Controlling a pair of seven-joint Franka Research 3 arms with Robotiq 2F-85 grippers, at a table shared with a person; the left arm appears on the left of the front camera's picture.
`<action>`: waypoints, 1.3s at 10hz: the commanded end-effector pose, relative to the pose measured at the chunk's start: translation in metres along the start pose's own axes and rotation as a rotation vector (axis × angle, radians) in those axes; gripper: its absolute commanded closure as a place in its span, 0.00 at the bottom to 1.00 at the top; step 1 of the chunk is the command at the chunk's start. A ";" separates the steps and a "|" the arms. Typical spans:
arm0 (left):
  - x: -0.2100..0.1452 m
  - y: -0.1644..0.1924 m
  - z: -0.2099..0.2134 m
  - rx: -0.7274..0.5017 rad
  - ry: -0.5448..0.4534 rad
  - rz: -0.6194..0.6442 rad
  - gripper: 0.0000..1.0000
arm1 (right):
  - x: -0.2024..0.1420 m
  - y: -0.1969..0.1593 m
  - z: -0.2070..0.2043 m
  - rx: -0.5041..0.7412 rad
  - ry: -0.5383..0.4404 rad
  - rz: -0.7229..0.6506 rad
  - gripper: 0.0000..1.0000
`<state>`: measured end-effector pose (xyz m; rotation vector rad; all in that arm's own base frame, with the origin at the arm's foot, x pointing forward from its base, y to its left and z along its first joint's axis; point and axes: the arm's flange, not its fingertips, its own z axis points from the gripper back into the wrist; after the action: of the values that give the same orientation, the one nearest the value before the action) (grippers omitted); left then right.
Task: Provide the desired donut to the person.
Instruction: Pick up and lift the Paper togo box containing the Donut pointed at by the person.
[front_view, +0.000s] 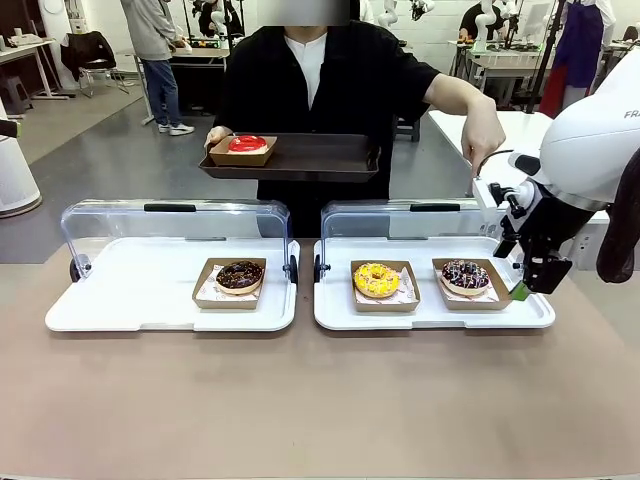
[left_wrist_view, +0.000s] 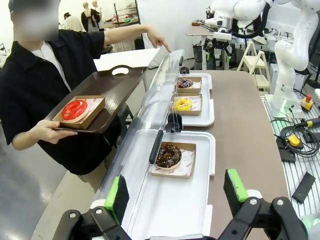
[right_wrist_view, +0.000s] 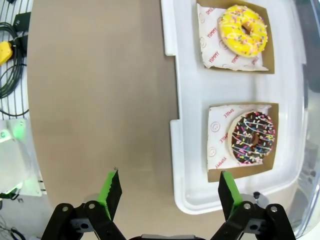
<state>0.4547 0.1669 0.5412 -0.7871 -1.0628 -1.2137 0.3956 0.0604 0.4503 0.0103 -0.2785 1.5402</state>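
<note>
From the front, the person points a hand down toward the sprinkled donut, in its card boat just beside the right tool, so I take that one as wanted. The left wrist view has the left tool spread and empty, a chocolate donut ahead of it, best left alone. In the right wrist view the right tool's jaws stand wide, the sprinkled donut ahead and off to one side, so it should shift across and pinch the card's edge, not the icing.
</note>
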 end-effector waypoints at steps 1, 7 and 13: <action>-0.001 0.000 0.001 0.002 -0.001 -0.011 0.00 | -0.001 0.000 0.000 0.000 0.000 -0.002 0.00; -0.001 0.000 0.001 0.002 -0.001 -0.011 0.00 | -0.029 -0.087 -0.067 0.031 0.051 -0.104 0.00; -0.001 0.000 0.001 0.002 -0.001 -0.011 0.00 | -0.056 -0.128 -0.116 0.139 0.008 -0.105 0.00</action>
<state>0.4549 0.1669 0.5411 -0.7871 -1.0624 -1.2136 0.5373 0.0247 0.3530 0.0940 -0.1528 1.4073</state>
